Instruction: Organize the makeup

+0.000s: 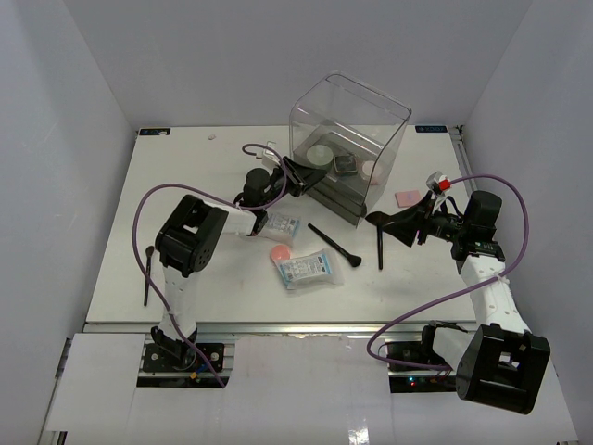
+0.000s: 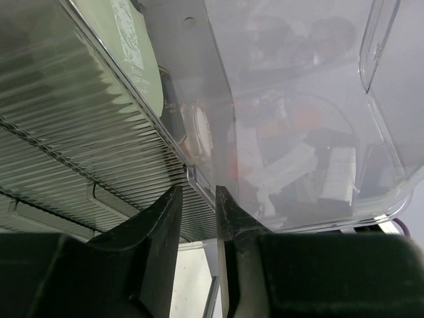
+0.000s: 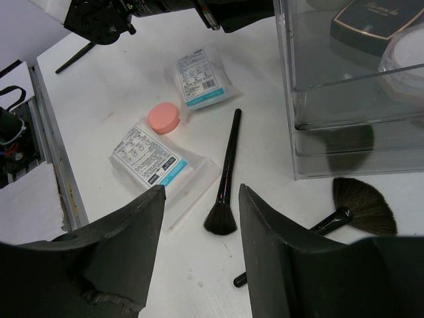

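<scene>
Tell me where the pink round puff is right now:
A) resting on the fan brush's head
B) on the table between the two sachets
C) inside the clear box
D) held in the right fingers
B: the pink round puff lies on the white table, with one white-blue sachet on one side and a second sachet on the other.
</scene>
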Controlling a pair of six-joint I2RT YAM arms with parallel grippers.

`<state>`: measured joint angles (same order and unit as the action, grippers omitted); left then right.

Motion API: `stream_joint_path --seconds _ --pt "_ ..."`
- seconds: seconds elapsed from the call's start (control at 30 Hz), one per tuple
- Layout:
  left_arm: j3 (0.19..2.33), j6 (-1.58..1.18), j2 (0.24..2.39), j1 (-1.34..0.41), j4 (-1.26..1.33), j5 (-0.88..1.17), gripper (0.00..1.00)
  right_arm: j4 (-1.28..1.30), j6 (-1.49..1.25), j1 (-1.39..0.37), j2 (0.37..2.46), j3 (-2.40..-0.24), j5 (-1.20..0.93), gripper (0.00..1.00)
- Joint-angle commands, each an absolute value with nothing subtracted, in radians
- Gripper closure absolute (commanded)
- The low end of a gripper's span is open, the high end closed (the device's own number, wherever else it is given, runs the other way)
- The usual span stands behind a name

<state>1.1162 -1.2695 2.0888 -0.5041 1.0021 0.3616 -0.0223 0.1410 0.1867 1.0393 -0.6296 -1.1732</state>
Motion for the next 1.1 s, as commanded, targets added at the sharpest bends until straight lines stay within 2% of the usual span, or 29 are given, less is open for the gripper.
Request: stream_joint_path --seconds 0.0,0.3,0.43,0.67,1.07 --pt "1.151 -1.271 2.078 -0.506 1.011 0.349 0.66 -0.029 0.151 0.183 1.017 -0.628 -1.180 0.45" --pt "1.124 -1.299 2.053 -0.506 1.084 0.386 0.89 -0.029 0.142 0.183 1.008 -0.624 -1.180 0.45" --pt "1.070 -1.299 1.999 -0.506 1.114 0.392 0.95 -0.033 0.117 0.183 1.008 -0.627 -1.180 0.43" --pt "1.009 -1.307 1.920 -0.502 1.148 0.421 0.98 -0.049 0.051 0.153 1.012 -0.657 -1.126 0.33" --pt "0.948 -1.327 1.828 -0.495 1.179 0.454 0.99 -0.048 -0.149 0.022 1.050 -0.796 -0.940 0.27"
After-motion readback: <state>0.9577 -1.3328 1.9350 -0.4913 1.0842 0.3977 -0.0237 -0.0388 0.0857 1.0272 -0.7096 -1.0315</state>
